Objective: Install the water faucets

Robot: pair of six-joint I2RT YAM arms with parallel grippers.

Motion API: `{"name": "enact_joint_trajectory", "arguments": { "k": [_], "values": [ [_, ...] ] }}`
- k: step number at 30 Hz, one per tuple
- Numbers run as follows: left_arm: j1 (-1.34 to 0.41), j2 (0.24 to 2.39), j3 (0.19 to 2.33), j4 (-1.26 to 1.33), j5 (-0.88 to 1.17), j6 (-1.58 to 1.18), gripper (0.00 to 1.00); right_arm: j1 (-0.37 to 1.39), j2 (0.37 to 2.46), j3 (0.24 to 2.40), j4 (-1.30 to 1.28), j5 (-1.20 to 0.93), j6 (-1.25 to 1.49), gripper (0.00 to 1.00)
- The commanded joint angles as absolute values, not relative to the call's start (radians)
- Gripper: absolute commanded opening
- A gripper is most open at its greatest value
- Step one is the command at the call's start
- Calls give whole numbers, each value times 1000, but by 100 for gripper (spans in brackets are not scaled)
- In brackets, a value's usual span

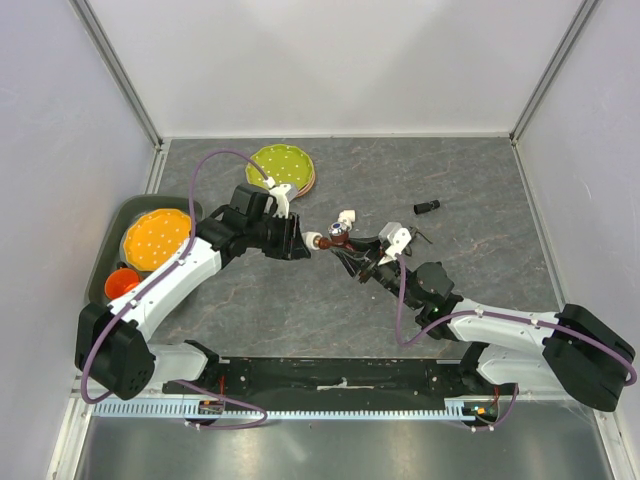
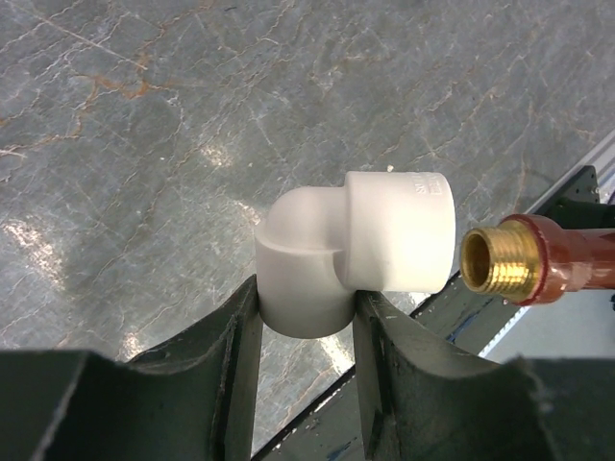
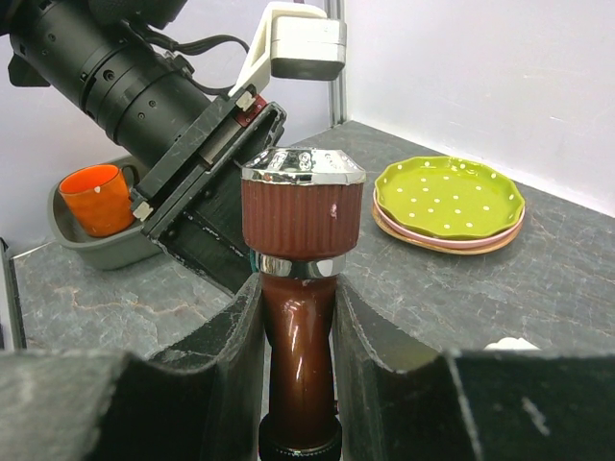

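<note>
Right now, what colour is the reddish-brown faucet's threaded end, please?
Threaded end: brass-gold, best in left wrist view.

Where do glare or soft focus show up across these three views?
Left wrist: glare patches on the table, white elbow and reddish-brown faucet sharp, left gripper soft. Right wrist: bright highlights on the faucet's chrome cap, right gripper blurred. Top external: evenly lit, soft shadows, no strong glare.

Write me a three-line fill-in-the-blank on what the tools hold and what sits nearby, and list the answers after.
The left tool grips a ____ elbow fitting.
The right tool grips a reddish-____ faucet.
The cup in the grey tray is ____.
Missing words: white; brown; orange.
</note>
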State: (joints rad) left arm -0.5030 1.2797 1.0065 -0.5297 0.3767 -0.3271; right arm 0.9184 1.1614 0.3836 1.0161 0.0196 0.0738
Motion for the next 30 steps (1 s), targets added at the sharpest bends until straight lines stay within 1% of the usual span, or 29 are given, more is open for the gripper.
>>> {"name": "enact_joint_trajectory", "arguments": {
  "k": [1, 20, 30],
  "values": [
    [-499, 1249, 1006, -477, 440, -287, 2, 914, 1155, 377, 1088, 17, 61, 0],
    [-497, 1235, 1006, -472, 465, -275, 2, 908, 1189, 387, 1075, 34, 52, 0],
    [-499, 1233, 1003, -474, 463, -278, 2, 908, 1213, 402, 1048, 5, 15, 0]
  ]
}}
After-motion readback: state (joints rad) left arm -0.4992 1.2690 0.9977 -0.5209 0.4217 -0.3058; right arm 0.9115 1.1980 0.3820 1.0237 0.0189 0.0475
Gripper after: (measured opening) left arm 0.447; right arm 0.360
